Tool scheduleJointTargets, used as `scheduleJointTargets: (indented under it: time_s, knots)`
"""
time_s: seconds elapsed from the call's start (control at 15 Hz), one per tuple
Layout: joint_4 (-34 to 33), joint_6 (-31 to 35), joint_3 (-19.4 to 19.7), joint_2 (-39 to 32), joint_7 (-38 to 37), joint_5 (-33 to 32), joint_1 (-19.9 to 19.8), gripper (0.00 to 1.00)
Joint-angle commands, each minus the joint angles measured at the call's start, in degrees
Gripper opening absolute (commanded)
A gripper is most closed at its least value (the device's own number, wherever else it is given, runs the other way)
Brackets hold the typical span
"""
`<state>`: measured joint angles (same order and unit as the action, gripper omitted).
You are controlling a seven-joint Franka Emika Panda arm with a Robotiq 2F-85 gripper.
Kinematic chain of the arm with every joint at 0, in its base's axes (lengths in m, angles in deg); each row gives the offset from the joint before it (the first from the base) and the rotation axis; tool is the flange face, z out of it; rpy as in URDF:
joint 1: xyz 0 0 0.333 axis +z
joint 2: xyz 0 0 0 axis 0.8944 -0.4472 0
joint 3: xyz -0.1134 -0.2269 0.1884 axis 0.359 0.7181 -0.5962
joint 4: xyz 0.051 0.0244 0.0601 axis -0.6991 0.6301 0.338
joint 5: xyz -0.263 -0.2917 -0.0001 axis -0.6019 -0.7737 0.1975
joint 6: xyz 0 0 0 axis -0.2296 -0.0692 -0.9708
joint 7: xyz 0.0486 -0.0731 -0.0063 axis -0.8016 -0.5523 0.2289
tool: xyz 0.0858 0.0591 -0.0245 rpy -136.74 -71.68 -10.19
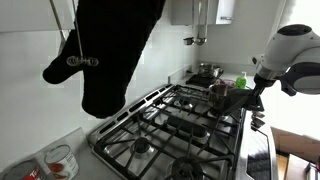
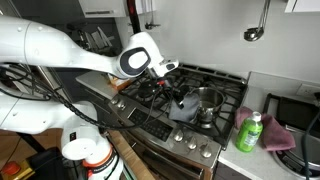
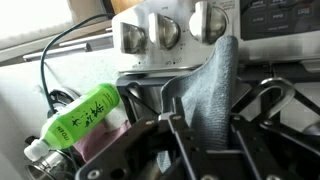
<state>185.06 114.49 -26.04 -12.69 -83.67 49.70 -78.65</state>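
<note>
**Gripper [image 3: 205, 128] astride grey cloth [image 3: 212, 90] on gas hob**

Gripper low over the hob, wrist view: fingers set part-way apart w/ the grey cloth rising between them. Can't tell if the pads pinch it or just flank it. The cloth hangs rumpled above the black grates [image 3: 285, 105] and runs from the fingers toward 12 o'clock, its far end just short of the knobs [image 3: 165, 32].

Handling, as a judgement: soft, light, floppy fabric. It won't slip, but it'll sag and drag, and could snag on grate prongs. Best hold looks like a raised fold nr the middle, pinched from above, not a flat edge.

At 9 o'clock of the gripper, a green bottle [image 3: 80, 115] stands upright beside a pink cloth [image 3: 102, 142]. At 12 o'clock, further off, are the knobs on the stove's front panel.

In an exterior view, a steel pot [image 2: 208, 100] sits on the hob just beside the grey cloth, approx. 3 o'clock of it. A black oven mitt [image 1: 110, 50] hangs close to the lens in an exterior view.

Count: 1 grey cloth, 1 pink cloth, 1 green bottle, 3 knobs in wrist view, 1 mitt.
</note>
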Motion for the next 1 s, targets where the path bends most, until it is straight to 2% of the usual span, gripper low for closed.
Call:
scheduleJointTargets:
  time_s: [0.0, 0.27, 0.33, 0.93]
  knots:
    - [-0.09, -5.19, 0.89, 0.23, 0.00, 1.78, 1.02, 0.65]
    - [-0.44, -8.80, 3.05, 0.98, 1.41, 5.72, 2.97, 0.95]
    - [-0.50, -9.19, 3.68, 1.05, 1.51, 7.26, 3.58, 0.99]
    - [-0.56, -8.42, 6.43, 1.54, 1.37, 13.50, 4.57, 1.00]
